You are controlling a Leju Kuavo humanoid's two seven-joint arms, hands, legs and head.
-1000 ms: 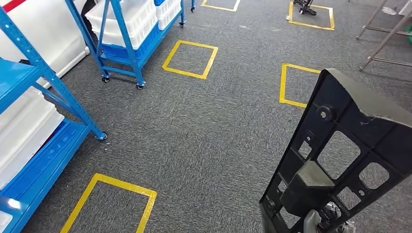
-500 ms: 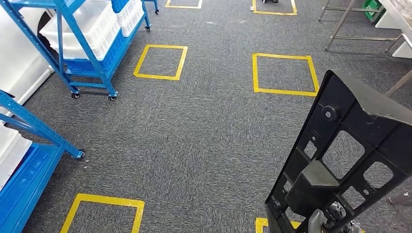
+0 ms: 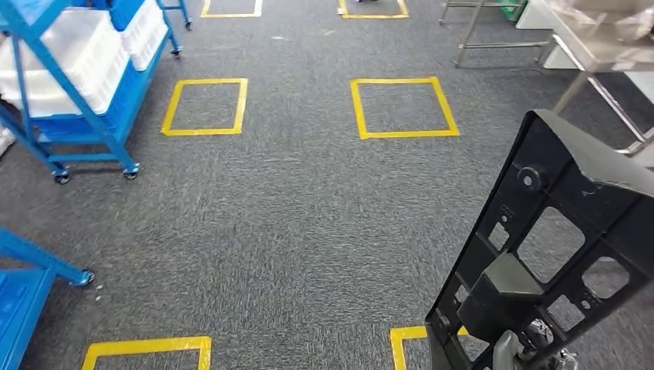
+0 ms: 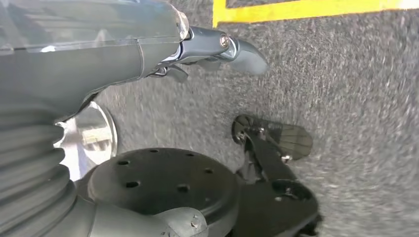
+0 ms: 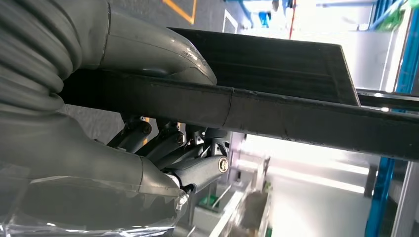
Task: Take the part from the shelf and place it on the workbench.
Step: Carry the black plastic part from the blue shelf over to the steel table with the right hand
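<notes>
Part, a black flat bracket with cut-out windows and small holes, stands tilted in front of the robot, low on its right, gripped by the right hand at its lower end. In the right wrist view the right hand clamps the bracket's edge between the thick thumb above and the darker fingers curled beneath.

Far to the left of that hand, a blue shelf corner stands on the grey carpet. Beyond it a blue wheeled rack carries two white crates one behind the other; what lies inside them cannot be made out.

Yellow tape squares mark the carpet: six can be counted, two partly seen along the near edge, one well left of the hand and one just beside it, two whole ones mid-floor and, and two cut off at the far edge.

Ahead of the held bracket, on the right, is a metal-legged bench with a tray-like top; its contents are too blurred to tell.

The left hand hangs over the carpet, holding nothing, its fingers slightly curled and apart, near a yellow tape line.
</notes>
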